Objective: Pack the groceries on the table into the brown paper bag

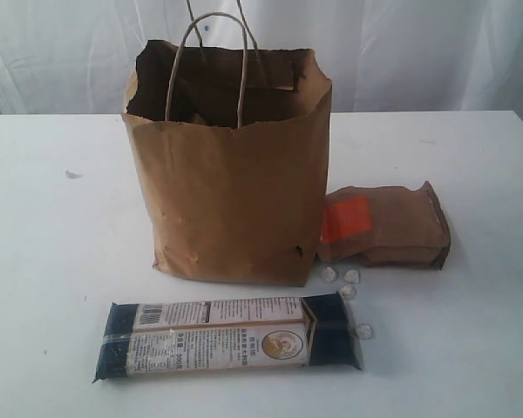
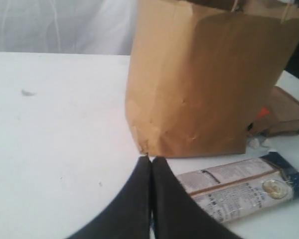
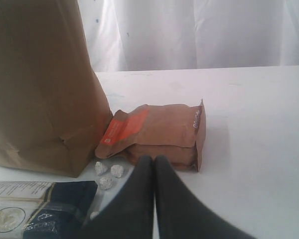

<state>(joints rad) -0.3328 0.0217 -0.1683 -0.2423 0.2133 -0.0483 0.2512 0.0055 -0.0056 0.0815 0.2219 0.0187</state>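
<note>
The left pincer [image 2: 150,162] is closed, its two dark fingers [image 2: 132,204] pressed flat together, the tips well above the table and clear of the brown paper bag. The right pincer [image 3: 154,160] is closed tight too, also well above the table, off to one side of the bag.
</note>
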